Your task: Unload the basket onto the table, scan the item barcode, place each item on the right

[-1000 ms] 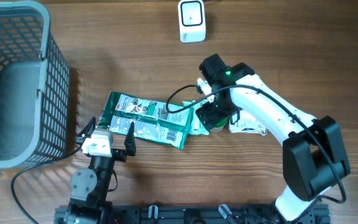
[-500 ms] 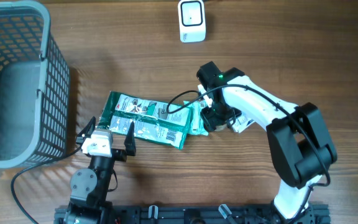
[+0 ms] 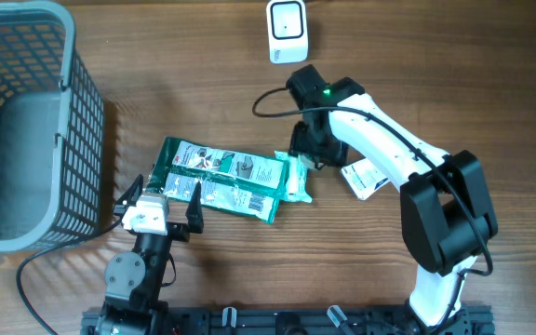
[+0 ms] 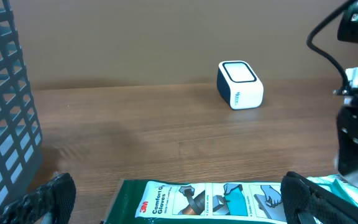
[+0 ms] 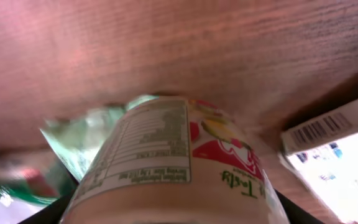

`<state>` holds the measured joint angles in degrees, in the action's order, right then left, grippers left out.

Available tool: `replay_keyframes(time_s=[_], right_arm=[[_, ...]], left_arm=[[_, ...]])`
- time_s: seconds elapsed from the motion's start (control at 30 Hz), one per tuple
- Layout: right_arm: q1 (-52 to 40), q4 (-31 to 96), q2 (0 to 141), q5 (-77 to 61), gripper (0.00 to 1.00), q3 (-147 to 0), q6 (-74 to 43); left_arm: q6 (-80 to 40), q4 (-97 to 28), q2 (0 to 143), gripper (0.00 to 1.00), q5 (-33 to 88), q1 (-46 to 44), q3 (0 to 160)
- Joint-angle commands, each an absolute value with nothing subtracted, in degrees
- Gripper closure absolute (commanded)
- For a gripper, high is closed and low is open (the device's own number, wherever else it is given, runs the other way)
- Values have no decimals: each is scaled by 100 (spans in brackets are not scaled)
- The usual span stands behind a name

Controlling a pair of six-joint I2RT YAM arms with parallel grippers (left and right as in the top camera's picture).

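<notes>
My right gripper (image 5: 173, 208) is opening around a pale bottle (image 5: 173, 155) with a nutrition label and red fruit print, which fills the right wrist view. From overhead, the right gripper (image 3: 307, 147) hovers just beyond the pile of packets, and the bottle is hidden under it. The white barcode scanner (image 3: 288, 31) stands at the far edge, a short way beyond that gripper, and shows in the left wrist view as a white box (image 4: 240, 84). My left gripper (image 3: 167, 197) is open near the front edge, its fingers above and in front of a green glove packet (image 4: 229, 200).
A grey plastic basket (image 3: 26, 121) fills the left side, its wall (image 4: 5, 124) close to the left gripper. The green glove packet (image 3: 217, 177), a light green pouch (image 3: 296, 179) and a white barcoded carton (image 3: 366, 177) lie mid-table. The carton (image 5: 328, 134) shows beside the bottle.
The right gripper closed on the bottle among the packets and carried it away toward the scanner. The white carton shifted slightly. The left arm stayed still.
</notes>
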<state>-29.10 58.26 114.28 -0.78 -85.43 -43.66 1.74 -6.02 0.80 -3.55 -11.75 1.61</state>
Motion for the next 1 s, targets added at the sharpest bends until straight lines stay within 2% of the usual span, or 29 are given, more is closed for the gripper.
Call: replay_keyframes(time_s=[0.0, 0.07, 0.13, 0.17, 0.2, 0.4, 0.73, 0.97], right_arm=[[-2886, 5634, 11489, 128, 32, -8383, -5271], [-2886, 5618, 11491, 128, 30, -8320, -5269], [-2886, 5658, 11491, 128, 9, -8318, -5212], [-2886, 5655, 11491, 121, 8, -8318, -5098], [-2884, 5660, 11491, 104, 0, -8320, -5009], [-2864, 5942, 11485, -3, 0, -8527, -4473], [-2862, 5769, 11485, -156, 0, -8552, -4506], [-2862, 6692, 11281, -263, 0, -9378, -4825]], left_arm=[[99, -580, 43, 0, -414, -1212, 132], [99, -582, 43, 0, -412, -1212, 132], [99, -582, 43, 0, -414, -1212, 132], [99, -582, 43, 0, -414, -1212, 132], [99, -582, 43, 0, -412, -1212, 132], [99, -582, 43, 0, -412, -1212, 132], [99, -582, 43, 0, -412, -1212, 132], [99, -582, 43, 0, -412, -1212, 132]])
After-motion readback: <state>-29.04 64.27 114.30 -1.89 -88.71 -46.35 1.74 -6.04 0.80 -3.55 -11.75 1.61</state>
